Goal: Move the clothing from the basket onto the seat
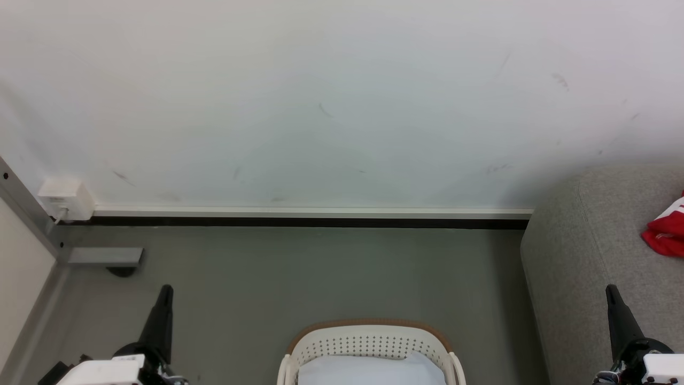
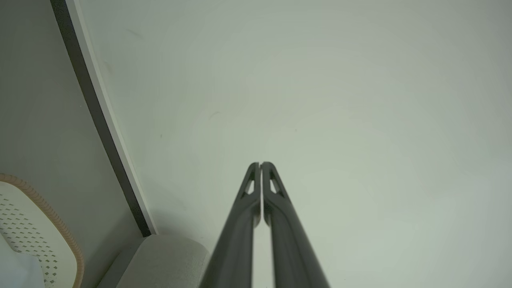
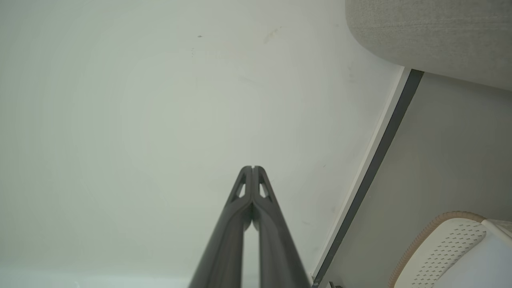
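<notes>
At the bottom centre of the frame, the basket [image 1: 368,342] is sitting between the left gripper [image 1: 166,290] and right gripper [image 1: 611,290], both pinched closed and empty; red clothing [image 1: 668,235] is lying on the seat [image 1: 582,240], upper right of the right one.

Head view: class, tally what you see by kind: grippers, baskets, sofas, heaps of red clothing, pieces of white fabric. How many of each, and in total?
grippers: 2 (left gripper, right gripper, both shut)
laundry basket: 1
sofa: 1
red clothing heap, on the sofa: 1
white fabric, in the basket: 1
Total: 6
</notes>
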Available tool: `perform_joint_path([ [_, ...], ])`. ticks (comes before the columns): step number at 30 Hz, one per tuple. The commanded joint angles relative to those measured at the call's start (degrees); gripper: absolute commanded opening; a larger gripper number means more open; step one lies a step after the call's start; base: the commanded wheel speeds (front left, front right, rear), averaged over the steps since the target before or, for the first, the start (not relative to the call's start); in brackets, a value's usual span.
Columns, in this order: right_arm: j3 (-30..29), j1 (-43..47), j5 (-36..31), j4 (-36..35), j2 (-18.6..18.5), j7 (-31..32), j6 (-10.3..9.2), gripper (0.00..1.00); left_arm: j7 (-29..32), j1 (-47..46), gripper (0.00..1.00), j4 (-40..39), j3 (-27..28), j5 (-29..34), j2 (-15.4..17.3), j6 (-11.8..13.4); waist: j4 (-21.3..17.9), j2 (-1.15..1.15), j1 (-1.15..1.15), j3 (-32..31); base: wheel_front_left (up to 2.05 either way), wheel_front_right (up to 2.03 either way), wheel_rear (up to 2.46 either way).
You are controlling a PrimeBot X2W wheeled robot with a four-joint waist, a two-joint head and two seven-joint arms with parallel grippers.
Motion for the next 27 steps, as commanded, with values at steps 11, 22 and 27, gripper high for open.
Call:
perform_joint_path([
  [11,-0.2,-0.8,0.1,-0.3,-0.4,0.2,-0.14,0.00,0.2,-0.4,0.00,-0.2,0.2,-0.8,0.1,-0.3,0.0,0.00,0.00,0.0,0.00,0.00,0.00],
  [22,-0.2,-0.8,0.1,-0.3,-0.4,0.2,-0.14,0.00,0.2,-0.4,0.00,-0.2,0.2,-0.8,0.1,-0.3,0.0,0.00,0.00,0.0,0.00,0.00,0.00],
  [27,-0.2,-0.8,0.1,-0.3,-0.4,0.2,-0.14,0.00,0.2,-0.4,0.00,-0.2,0.2,-0.8,0.1,-0.3,0.0,0.00,0.00,0.0,0.00,0.00,0.00],
])
